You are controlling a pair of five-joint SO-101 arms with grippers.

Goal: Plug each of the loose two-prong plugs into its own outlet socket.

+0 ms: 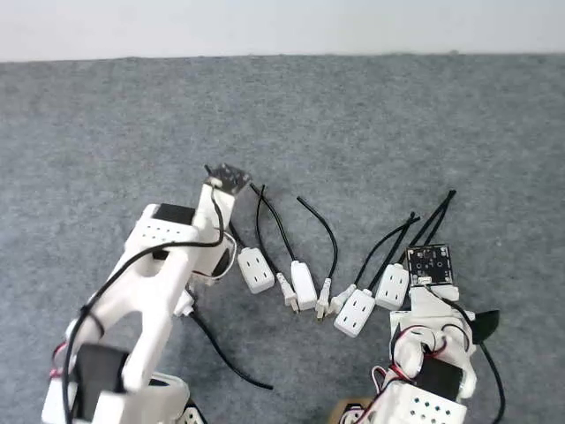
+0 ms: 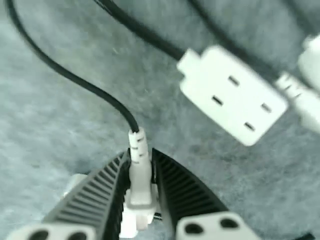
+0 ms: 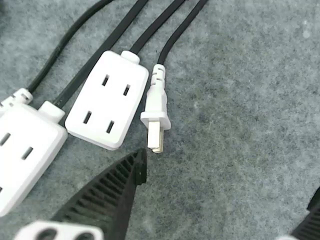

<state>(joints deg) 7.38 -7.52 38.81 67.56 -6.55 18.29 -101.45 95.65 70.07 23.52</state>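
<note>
My left gripper (image 2: 139,186) is shut on a white two-prong plug (image 2: 137,172), whose black cord (image 2: 75,80) trails away over the carpet. A white outlet socket (image 2: 232,95) lies just beyond it, slots facing up. In the high view that socket (image 1: 256,269) sits beside the left arm (image 1: 168,256). My right gripper (image 3: 215,200) is open and low over a loose white plug (image 3: 156,112), which lies flat alongside another outlet socket (image 3: 107,100). That socket (image 1: 393,287) is to the left of the right arm's wrist (image 1: 430,263).
Two more sockets (image 1: 303,284) (image 1: 356,312) and three loose plugs (image 1: 287,291) (image 1: 325,299) lie in a row between the arms, their black cords fanning out behind. A neighbouring socket (image 3: 22,150) sits close by. Grey carpet (image 1: 397,132) stretches away at the back.
</note>
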